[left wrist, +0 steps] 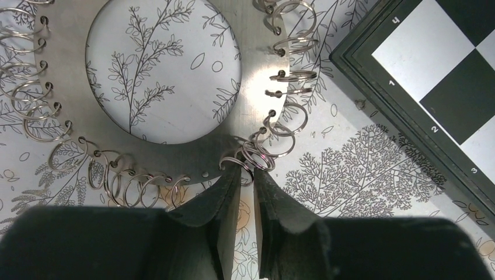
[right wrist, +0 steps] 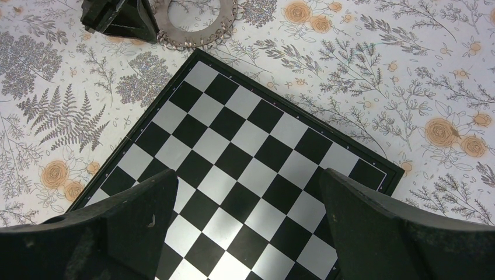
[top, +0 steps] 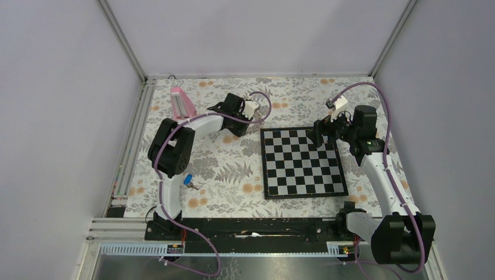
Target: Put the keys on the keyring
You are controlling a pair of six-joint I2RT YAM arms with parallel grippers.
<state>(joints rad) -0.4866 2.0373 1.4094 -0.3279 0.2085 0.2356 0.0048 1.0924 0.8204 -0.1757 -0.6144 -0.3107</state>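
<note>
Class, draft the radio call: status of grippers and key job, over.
Left gripper nearly closed at keyring edge, grip unclear. Right gripper open, empty, above chessboard. Blue key lying by left arm base. Nothing blocking.

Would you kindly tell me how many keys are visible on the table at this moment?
1. The blue-headed key lies on the floral cloth beside the left arm, well left of the chessboard. More could be hidden under the arms.
</note>
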